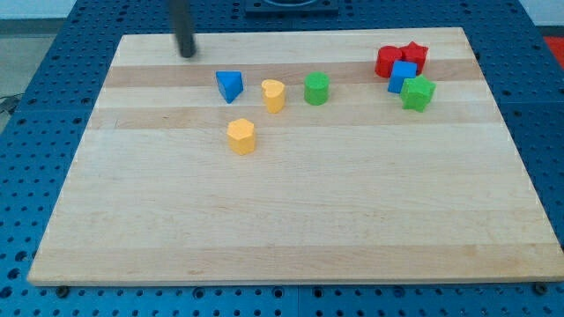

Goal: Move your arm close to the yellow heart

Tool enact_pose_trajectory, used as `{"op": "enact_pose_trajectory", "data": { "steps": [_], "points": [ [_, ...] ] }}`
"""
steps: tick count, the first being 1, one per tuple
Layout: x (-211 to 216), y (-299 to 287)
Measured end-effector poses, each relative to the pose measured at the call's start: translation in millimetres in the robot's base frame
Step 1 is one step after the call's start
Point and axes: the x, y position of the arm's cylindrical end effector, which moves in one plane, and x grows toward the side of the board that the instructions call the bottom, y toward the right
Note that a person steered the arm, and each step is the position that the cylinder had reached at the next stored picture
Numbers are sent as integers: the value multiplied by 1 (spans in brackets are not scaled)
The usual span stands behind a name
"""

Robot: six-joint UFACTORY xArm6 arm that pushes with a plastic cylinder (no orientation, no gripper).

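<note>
- A pale wooden worktop (pixel 291 220) is seen resting on a blue perforated base (pixel 18 220).
- The dark rod is seen entering from the view's top, with my tip (pixel 188 55) set down near the worktop's top-left corner, just inside its top edge.
- No claw is fitted to this arm; only the straight rod is present, so no state of apart, together or clamped can be told.
- The task's object, the yellow heart-shaped block (pixel 273 95), is found in the upper half of the worktop, left of centre, between a blue triangular block (pixel 229 85) and a green rounded block (pixel 316 88).
- A second yellow block, roughly hexagonal (pixel 241 136), lies below the heart, toward the worktop's middle, apart from it.
- Progress is judged partial: my tip stands well apart from the yellow heart, up and to the view's left of it, with the blue triangular block lying roughly between the two.
- What is left, as judged: an approach toward the heart, preferably routed so that the blue triangular block is not pushed.
- Near the top-right corner a cluster is recorded: a red block (pixel 387 62), a red star-like block (pixel 414 55), a blue cube-like block (pixel 403 76) and a green star-like block (pixel 419 92), crowded closely together.
- No containers are seen on the worktop; nothing is held in anything.
</note>
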Motion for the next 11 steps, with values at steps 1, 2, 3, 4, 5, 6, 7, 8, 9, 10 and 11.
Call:
{"op": "enact_pose_trajectory", "data": {
  "steps": [1,2,3,4,5,6,7,8,9,10,11],
  "points": [
    [71,-87],
    [93,-89],
    [178,-59],
    [238,19],
    [309,64],
    [326,142],
    [307,219],
    [287,229],
    [198,200],
    [194,193],
    [153,193]
  ]
}}
